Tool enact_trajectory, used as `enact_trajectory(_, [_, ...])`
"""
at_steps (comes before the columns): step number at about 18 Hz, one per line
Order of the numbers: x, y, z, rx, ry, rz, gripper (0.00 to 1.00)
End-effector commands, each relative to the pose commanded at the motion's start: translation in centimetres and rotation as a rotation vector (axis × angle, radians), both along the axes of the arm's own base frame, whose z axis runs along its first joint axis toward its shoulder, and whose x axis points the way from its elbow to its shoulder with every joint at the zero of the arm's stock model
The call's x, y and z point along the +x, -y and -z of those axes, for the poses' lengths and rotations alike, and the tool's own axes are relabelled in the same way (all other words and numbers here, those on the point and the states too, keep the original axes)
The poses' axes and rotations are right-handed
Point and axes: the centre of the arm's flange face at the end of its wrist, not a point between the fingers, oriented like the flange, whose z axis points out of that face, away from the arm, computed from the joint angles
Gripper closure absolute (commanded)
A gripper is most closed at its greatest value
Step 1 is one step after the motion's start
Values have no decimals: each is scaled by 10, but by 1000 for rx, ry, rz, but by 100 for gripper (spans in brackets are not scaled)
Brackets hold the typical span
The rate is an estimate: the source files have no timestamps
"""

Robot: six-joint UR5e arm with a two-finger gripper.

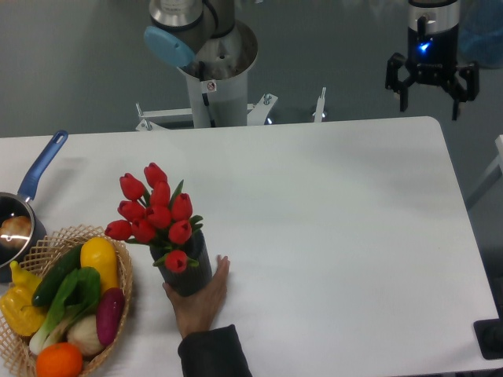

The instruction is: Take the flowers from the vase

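The flowers (pixel 155 210), a bunch of red tulip buds with green leaves, stand in the vase (pixel 189 271), a short dark cylinder at the front left of the white table (pixel 338 236). A person's hand (pixel 198 302) holds the vase from the near side. My gripper (pixel 431 98) hangs open far off at the back right, above the table's far edge, with nothing between its fingers.
A wicker basket (pixel 71 310) with colourful vegetables sits at the front left corner. A blue-handled saucepan (pixel 20 216) stands at the left edge. The robot's base column (pixel 212 78) rises behind the table's far edge.
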Motion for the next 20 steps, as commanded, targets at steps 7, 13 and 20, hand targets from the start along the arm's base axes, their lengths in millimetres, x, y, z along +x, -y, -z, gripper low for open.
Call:
enact_trajectory(7, [1,-1,1,-3,1,10,0])
enact_trajectory(13, [1,-1,6,4,10,7,0])
enact_trajectory(20, [1,-22,33,154,86,61,0])
